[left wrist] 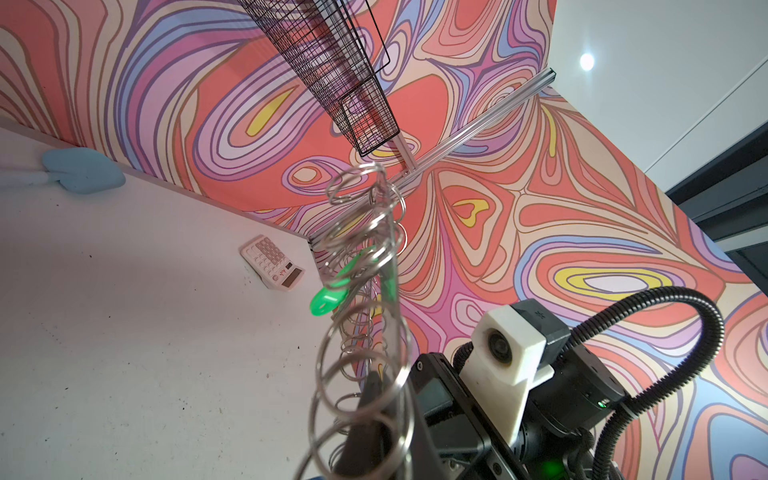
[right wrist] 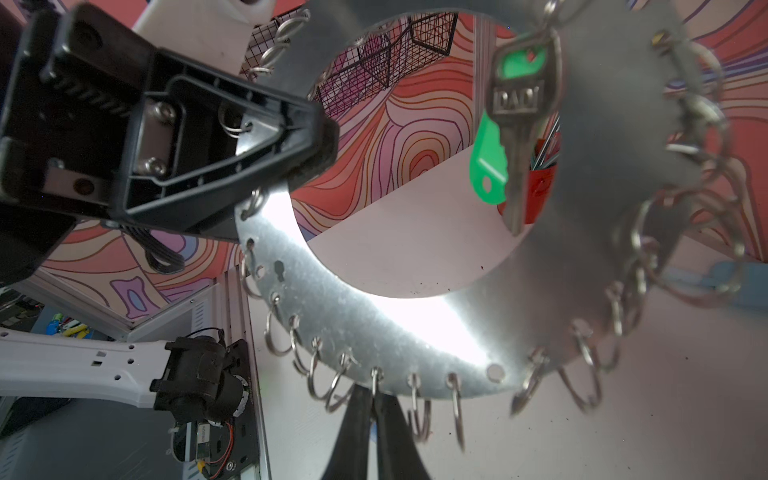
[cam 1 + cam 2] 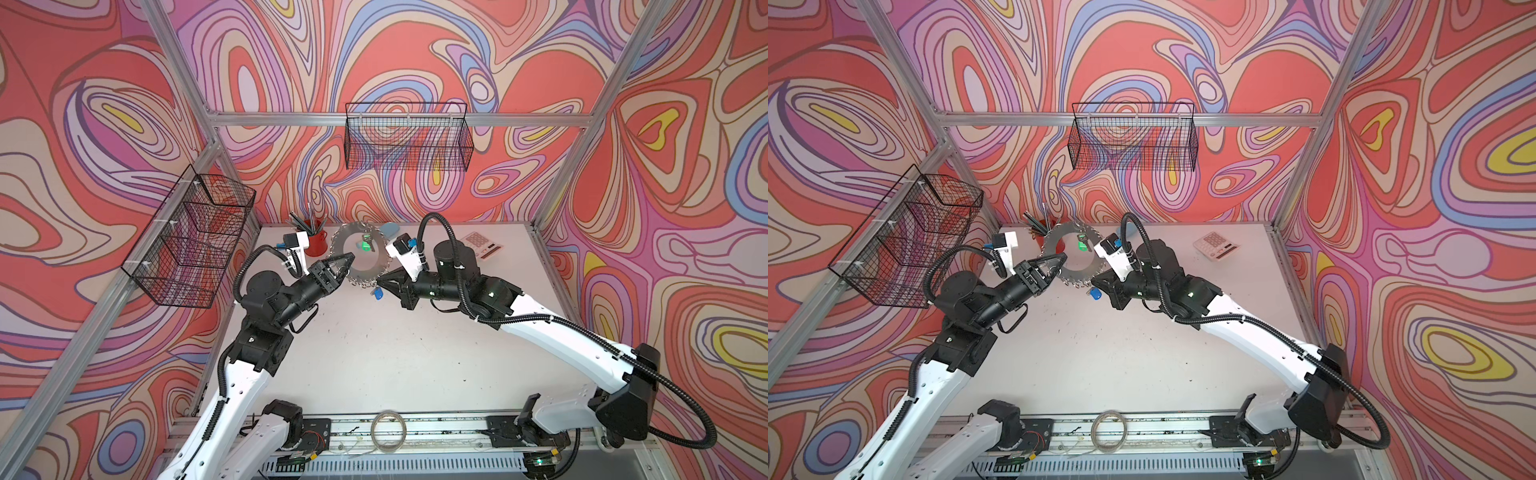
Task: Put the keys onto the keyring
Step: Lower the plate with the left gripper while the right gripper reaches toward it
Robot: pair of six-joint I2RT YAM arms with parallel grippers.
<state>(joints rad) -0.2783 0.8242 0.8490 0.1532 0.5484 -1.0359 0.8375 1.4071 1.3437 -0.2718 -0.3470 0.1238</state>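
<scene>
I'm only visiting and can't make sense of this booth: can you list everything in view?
keyring: one, grey metal disc fringed with small wire rings, held aloft, rear centre.
green-tagged key: one, silvery, hanging on the keyring.
blue-tagged key: one, hanging below the keyring's lower rim.
cup: one, red, holding pens, rear left.
calculator: one, white and pink, rear right.
flat object: one, pale blue, rear edge; unidentifiable.
wire baskets: two, black, on back and left walls.
hoop: one, thin, silvery, front rail.
table: one, white.
left gripper: one, black, shut on the keyring's rim.
right gripper: one, black, shut on a small ring at the keyring's lower rim.
</scene>
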